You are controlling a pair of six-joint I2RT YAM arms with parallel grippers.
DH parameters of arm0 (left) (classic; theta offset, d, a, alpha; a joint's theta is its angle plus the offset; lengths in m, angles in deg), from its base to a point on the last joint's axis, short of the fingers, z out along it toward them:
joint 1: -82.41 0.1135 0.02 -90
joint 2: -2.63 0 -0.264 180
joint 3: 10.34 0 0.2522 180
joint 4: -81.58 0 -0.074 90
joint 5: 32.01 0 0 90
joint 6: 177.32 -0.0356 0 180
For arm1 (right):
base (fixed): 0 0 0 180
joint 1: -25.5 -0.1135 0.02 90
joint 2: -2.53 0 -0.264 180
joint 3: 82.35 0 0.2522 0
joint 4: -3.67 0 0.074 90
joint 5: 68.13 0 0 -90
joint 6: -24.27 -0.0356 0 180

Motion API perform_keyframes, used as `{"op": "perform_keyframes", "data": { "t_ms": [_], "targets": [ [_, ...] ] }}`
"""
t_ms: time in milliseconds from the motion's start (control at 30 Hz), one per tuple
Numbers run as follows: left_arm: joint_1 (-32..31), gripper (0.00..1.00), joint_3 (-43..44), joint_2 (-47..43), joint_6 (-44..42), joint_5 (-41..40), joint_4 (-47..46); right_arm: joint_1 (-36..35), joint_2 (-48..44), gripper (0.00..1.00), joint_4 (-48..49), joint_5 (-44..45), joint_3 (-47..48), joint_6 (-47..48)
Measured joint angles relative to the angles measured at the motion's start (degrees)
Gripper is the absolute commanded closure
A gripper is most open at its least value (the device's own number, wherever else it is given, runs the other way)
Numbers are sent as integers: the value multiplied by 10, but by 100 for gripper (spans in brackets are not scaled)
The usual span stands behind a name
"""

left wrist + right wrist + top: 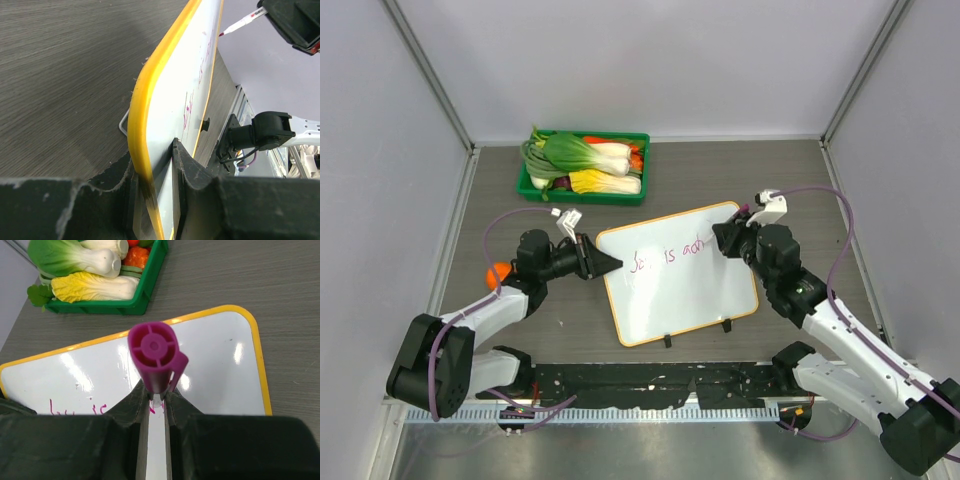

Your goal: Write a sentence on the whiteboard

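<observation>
Whiteboard (680, 275): a glossy white rectangle with rounded corners and a thin orange-yellow rim. It lies mid-table between the two arms, turned slightly askew, with two small black feet on its near edge.
Sentence (665, 256): thin purple-pink cursive across the upper half of the board. Only "is" can be read from above.
Left gripper (610, 263): the black jaws are nearly closed, pinching the board's left rim between them.
Right gripper (725, 238): the jaws are narrowed onto a marker (154, 357) and hover over the board's far right corner.
Marker: the back end is a magenta plastic cap with a cross-ribbed round face.
Table (800, 190): matte grey-brown wood grain.
Green tray (585, 165): a moulded plastic tray holding vegetables (588, 153), leafy green, white and yellow. It sits beyond the board's far left corner with a strip of bare table between them.
Left wrist view only: the rim's thickness seen edge-on, the marker's white barrel and dark-red tip just off the board surface, and writing strokes foreshortened.
Right wrist view only: the cap face, the board's glare patches, and the start of the writing at lower left.
Open room: there is bare table right of and behind the board. Grey walls (380, 120) close in the left, right and far sides.
</observation>
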Motion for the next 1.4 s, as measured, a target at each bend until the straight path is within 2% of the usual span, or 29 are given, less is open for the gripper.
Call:
{"op": "perform_keyframes", "data": {
  "t_ms": [667,1400],
  "targets": [
    [0,100,0,-1,0,0,0,0,29,99,19,31,24,10],
    [0,100,0,-1,0,0,2,0,18,99,30,37,-3,13]
  ]
}}
